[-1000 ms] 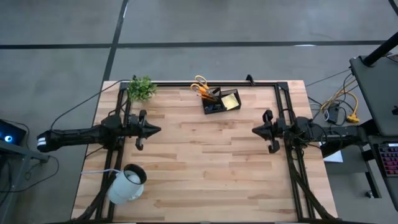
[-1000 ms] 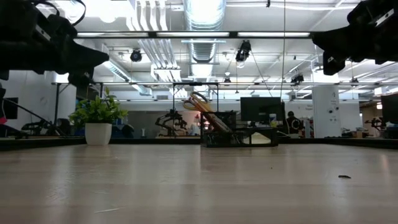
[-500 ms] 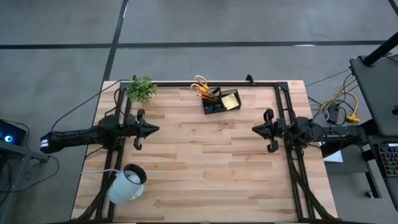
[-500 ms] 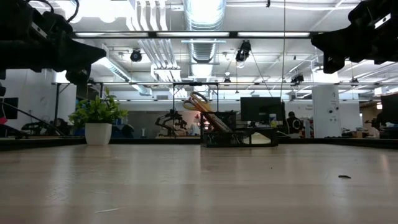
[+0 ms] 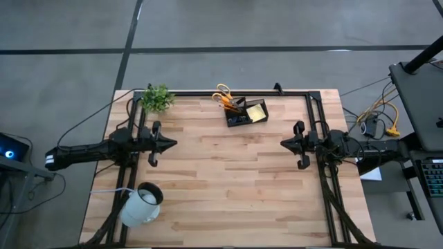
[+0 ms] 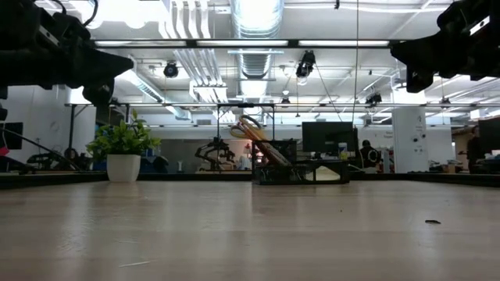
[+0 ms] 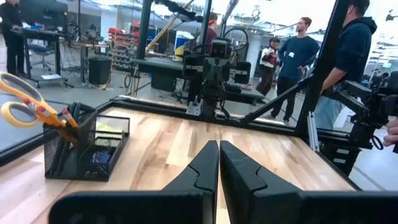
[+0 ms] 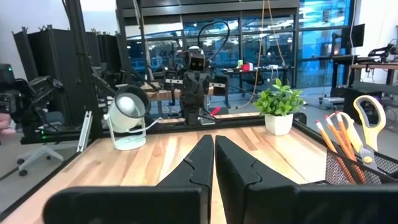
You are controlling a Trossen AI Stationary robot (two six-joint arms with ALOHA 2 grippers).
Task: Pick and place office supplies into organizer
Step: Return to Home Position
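The organizer (image 5: 243, 119) stands near the table's (image 5: 228, 187) far edge, holding the yellow-handled scissors (image 5: 222, 95) upright in 1 compartment and the sticky-note pad (image 5: 257, 111) in another. The left gripper (image 5: 174, 144) and right gripper (image 5: 283, 144) hover over opposite sides of the table, facing each other, both with fingers closed on nothing.

From above, what fills the organizer (image 5: 246, 113) beside the scissors (image 5: 222, 95) and yellow pad (image 5: 257, 112) is too small for me to sort out. My right wrist view cuts the organizer off at its edge, with both scissor loops showing. Level with the tabletop (image 6: 234, 234), my left arm (image 6: 47, 55) and right arm (image 6: 457, 39) run off the top, and I cannot name a dark speck (image 6: 430, 222).
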